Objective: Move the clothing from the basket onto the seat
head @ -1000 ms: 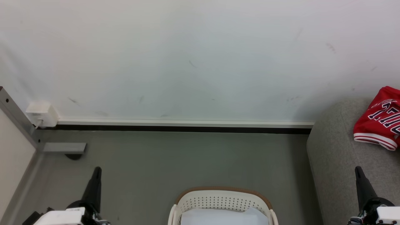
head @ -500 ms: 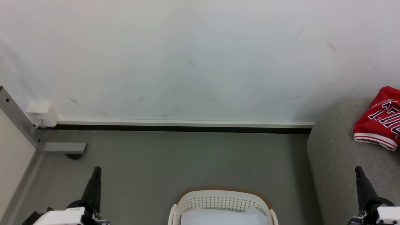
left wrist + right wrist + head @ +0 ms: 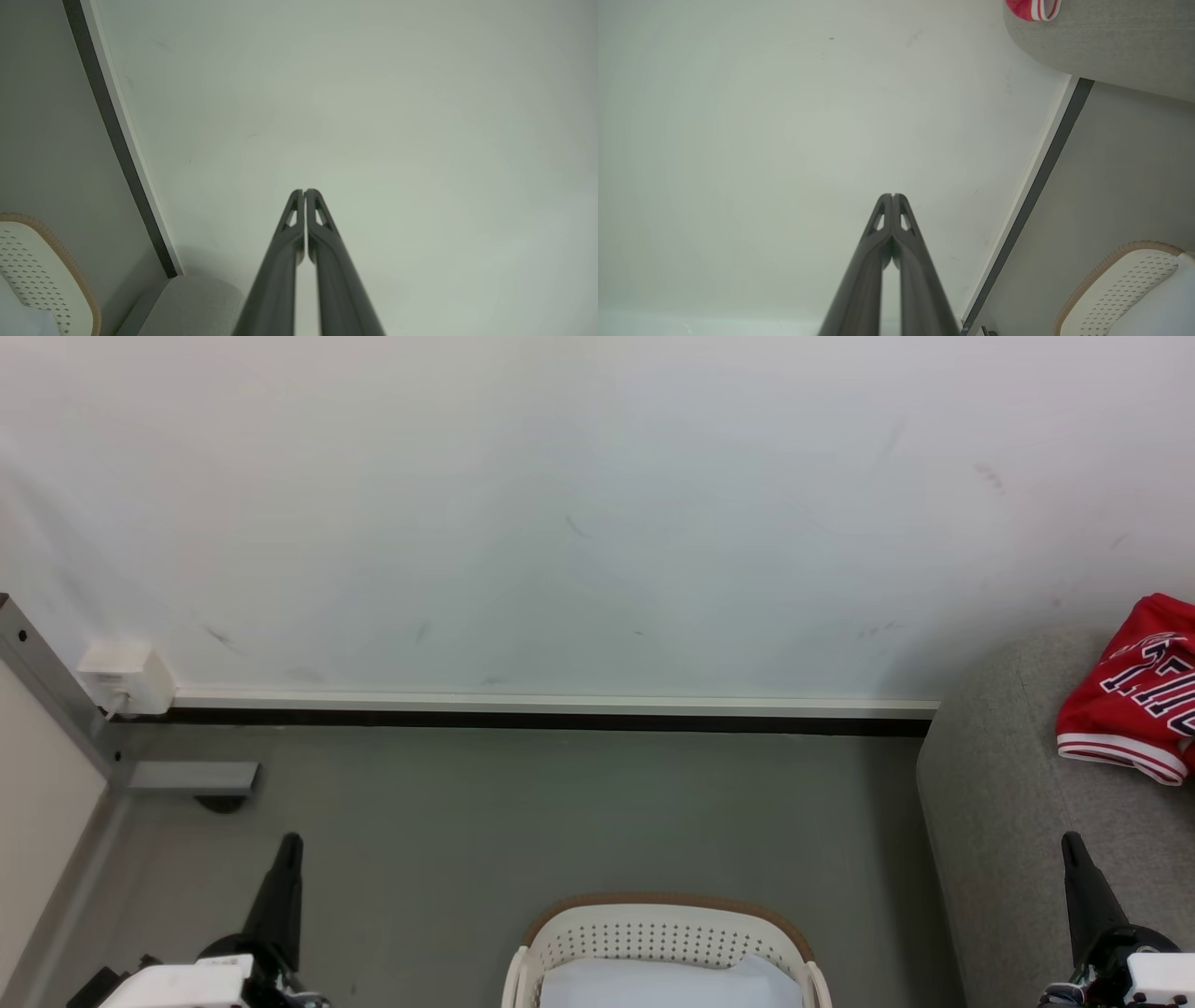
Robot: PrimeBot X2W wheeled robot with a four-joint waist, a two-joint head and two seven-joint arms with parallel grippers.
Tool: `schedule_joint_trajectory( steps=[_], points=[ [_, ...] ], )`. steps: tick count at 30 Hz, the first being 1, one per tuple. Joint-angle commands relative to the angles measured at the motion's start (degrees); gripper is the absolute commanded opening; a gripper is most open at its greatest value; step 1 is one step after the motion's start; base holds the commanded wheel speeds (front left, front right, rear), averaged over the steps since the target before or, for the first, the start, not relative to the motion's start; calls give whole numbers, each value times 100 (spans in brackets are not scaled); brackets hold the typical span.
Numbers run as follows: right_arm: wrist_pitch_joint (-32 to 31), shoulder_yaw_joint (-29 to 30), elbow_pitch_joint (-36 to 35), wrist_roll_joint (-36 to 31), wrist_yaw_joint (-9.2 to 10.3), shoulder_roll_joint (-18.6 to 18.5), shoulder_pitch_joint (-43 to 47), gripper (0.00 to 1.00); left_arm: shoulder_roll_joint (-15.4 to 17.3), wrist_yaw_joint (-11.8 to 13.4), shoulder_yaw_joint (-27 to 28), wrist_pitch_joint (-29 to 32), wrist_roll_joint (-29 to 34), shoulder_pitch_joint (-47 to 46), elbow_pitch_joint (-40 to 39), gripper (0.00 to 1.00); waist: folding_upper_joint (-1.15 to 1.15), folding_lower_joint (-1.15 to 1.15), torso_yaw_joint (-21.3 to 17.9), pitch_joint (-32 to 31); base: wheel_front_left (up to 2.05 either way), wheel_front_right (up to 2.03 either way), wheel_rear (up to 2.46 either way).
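Fingers of left gripper [image 3: 304, 191] and right gripper [image 3: 893, 195] are pressed together, empty. On grey seat [image 3: 990, 821] a red jersey [image 3: 1134, 695] is laid, apart from laundry basket [image 3: 663, 933].

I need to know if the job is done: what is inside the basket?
A pale bluish-white thing, perhaps cloth, lies inside the basket against its far wall. Whatever is beneath it is covered, and the basket's near half is cut off by the frame.

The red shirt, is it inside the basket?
No, the red shirt lies up on the grey seat, well apart from the basket on the floor.
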State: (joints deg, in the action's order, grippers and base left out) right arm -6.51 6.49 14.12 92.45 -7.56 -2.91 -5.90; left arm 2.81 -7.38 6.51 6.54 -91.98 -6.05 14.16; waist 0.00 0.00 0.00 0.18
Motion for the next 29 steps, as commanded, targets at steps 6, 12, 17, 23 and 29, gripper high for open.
schedule_joint_trajectory(
  steps=[6, 12, 17, 23, 29],
  points=[
    [-17, 25, -26, 1, 14, 1, -51, 0, 9, -30, 16, 21, -77, -42, -17, 0, 0, 0, 0, 0, 0, 0, 0],
    [-18, 26, -26, -1, 14, 1, -51, 0, 9, -31, 16, 21, -78, -42, -16, 0, 0, 0, 0, 0, 0, 0, 0],
    [-19, 28, -26, -2, 14, 2, -51, 0, 9, -31, 16, 21, -78, -42, -17, 0, 0, 0, 0, 0, 0, 0, 0],
    [-20, 28, -26, -3, 14, 2, -52, 0, 9, -31, 15, 21, -78, -42, -17, 0, 0, 0, 0, 0, 0, 0, 0],
    [-21, 30, -26, -4, 14, 3, -52, 0, 9, -31, 15, 20, -78, -42, -17, 0, 0, 0, 0, 0, 0, 0, 0]
  ],
)
